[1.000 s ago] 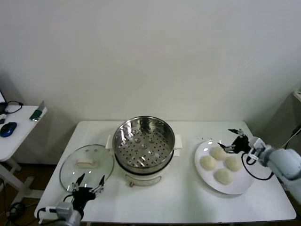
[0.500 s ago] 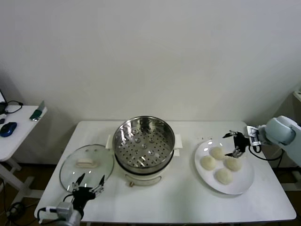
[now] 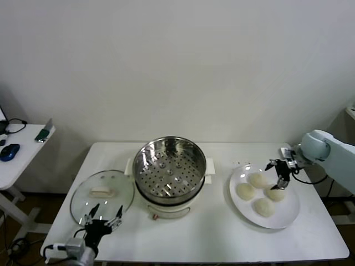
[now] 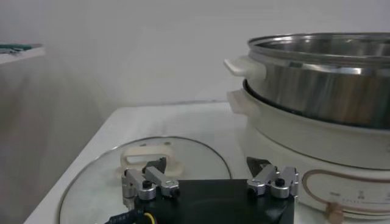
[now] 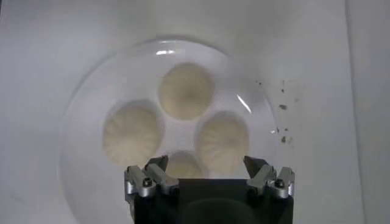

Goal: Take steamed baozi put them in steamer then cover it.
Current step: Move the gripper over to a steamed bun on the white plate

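Four steamed baozi lie on a white plate at the right: one at the far side, one to the left, one to the right, one nearest. My right gripper hangs open just above the plate's far right part; in the right wrist view it is over the baozi, one partly hidden under it. The steamer stands open and empty at the table's middle. The cover lies flat to its left. My left gripper is open near the cover's front edge.
The white table's front edge runs close behind the left gripper. A side table with a blue mouse and small items stands at the far left. Bare tabletop lies between steamer and plate.
The right arm has lowered and moved inward, and its gripper has turned to point down over the plate. The left arm has not moved.
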`<state>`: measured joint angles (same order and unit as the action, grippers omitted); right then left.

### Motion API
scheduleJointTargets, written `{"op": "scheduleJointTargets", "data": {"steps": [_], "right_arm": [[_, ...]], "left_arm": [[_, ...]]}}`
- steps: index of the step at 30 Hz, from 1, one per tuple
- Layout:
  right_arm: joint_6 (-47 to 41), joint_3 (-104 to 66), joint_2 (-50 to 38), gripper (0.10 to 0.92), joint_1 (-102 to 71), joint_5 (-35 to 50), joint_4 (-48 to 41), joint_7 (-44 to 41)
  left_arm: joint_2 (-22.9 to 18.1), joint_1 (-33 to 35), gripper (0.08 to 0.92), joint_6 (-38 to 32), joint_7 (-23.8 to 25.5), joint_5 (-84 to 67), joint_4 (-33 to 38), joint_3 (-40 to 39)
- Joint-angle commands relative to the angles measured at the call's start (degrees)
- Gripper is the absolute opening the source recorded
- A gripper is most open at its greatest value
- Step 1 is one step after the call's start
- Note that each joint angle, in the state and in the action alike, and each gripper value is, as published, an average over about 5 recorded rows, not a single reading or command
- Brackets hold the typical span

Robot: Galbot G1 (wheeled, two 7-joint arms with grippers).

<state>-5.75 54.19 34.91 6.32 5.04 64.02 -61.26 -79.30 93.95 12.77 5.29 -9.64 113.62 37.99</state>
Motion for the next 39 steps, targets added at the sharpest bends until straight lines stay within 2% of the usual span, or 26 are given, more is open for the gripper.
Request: {"op": "scheduleJointTargets", "data": {"steps": [1, 12, 26, 39], "right_arm": [[0.74, 2.41, 10.09, 0.823, 0.82, -3.36, -11.32, -0.24], [0.76, -0.01, 13.23, 0.823, -1.76, -6.34, -14.64, 0.98], [0.56, -2.62, 12.81, 0.822, -3.84, -9.30, -14.89, 2.36], [1.67, -3.05, 11.36, 0.742, -3.52, -8.11, -12.03, 2.50]], "left_arm": [[-0.14, 0.07, 0.823, -0.11, 0.02, -0.04, -0.06, 0.02], [-0.03, 0.11, 0.823, -0.28, 0.06, -0.20, -0.40, 0.28], [0.00, 0.31, 0.823, -0.49, -0.06, 0.03, -0.81, -0.02], [-0.05, 0.68, 0.823, -0.59, -0.28, 0.24, -0.37, 0.11]]}}
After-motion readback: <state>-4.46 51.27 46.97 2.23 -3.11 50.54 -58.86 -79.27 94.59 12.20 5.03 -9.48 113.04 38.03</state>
